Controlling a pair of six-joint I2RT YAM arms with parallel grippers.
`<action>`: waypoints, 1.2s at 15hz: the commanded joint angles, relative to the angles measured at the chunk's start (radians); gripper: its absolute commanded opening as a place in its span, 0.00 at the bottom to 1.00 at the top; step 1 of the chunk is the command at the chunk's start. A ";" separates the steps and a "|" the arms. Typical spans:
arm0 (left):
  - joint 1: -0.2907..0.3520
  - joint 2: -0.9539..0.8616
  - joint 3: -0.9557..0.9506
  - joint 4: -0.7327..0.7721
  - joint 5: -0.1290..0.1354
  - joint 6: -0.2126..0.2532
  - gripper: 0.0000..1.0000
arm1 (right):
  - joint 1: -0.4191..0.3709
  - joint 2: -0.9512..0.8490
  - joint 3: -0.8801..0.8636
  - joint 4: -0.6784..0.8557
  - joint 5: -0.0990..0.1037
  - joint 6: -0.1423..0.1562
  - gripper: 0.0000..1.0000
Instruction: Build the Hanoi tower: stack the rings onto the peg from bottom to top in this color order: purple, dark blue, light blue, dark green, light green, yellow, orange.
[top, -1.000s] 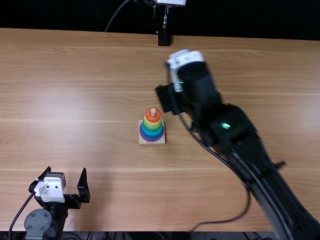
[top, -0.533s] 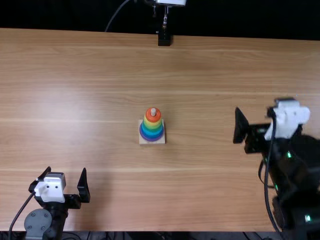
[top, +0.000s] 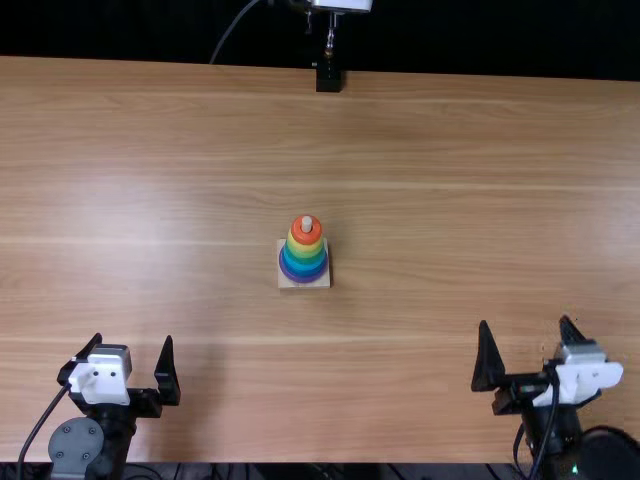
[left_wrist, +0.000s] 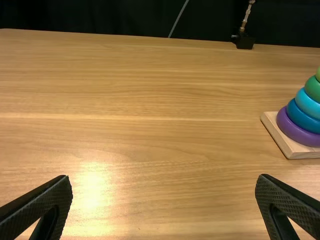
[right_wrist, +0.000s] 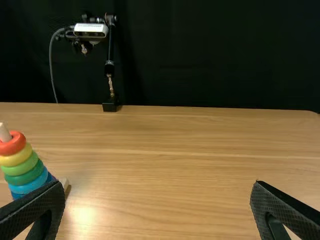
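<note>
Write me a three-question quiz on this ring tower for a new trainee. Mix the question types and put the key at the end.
1. Multiple choice. How many rings does the wooden base bear?
A) three
B) five
C) seven

2. True or false. The right end effector stands open, away from the ring tower.

3. Fill in the blank. The lowest ring, just above the base, is ____.

Key: 1. C; 2. true; 3. purple
</note>
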 joint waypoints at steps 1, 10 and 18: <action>0.006 -0.012 -0.105 -0.079 0.013 0.014 1.00 | -0.028 -0.095 -0.068 0.004 -0.049 -0.053 1.00; 0.006 -0.012 -0.105 -0.079 0.013 0.014 1.00 | -0.039 -0.235 -0.214 0.017 0.067 -0.088 1.00; 0.006 -0.012 -0.105 -0.079 0.013 0.016 1.00 | -0.044 -0.235 -0.405 0.053 0.069 -0.089 1.00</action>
